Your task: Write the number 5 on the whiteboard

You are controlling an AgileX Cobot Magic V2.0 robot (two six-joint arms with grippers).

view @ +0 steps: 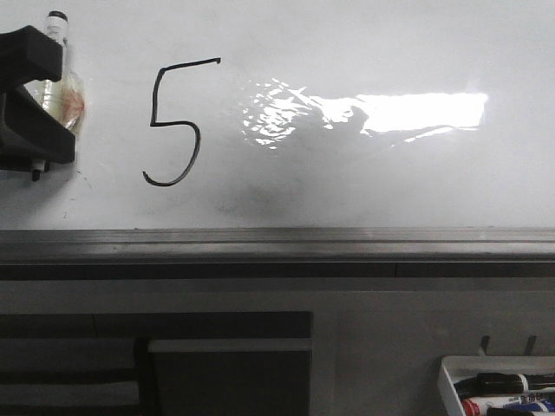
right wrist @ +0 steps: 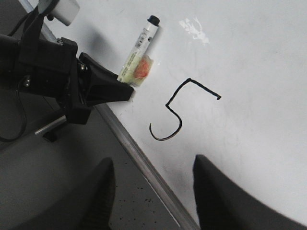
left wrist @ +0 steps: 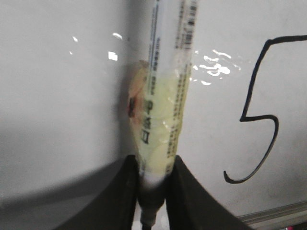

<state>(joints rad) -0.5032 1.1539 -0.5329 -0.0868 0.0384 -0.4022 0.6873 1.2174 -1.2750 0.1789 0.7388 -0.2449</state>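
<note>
**Digit 5 looks finished, left gripper beside it with marker clamped**

We see the thin black hand-drawn number 5 (view: 178, 121) complete on the large glossy white whiteboard (view: 390, 191): long top bar, short vertical stroke, round hooked belly, no visible gaps. It sits toward the board's left edge, above the grey metal edge strip (view: 277, 247) along the bottom edge, with the bright glare patch (view: 408, 113) further toward the right edge. We judge the writing step done; what is left, if anything, is pulling back and putting the marker away.

The black left gripper (left wrist: 153, 179) is closed around a clear-barrelled marker wrapped in yellowish tape (left wrist: 163, 110), fingers (left wrist: 122, 196) pressing on both sides of the lower barrel. It sits at the board's left edge, near the 5 but apart from it. We cannot tell whether the tip touches the board.

The black right gripper (right wrist: 153, 196) is spread wide with nothing between its fingers, hovering over the bottom edge strip, the 5 ahead of it and apart.

A small white tray of markers (view: 451, 381) sits below the board, off its lower right corner.
</note>
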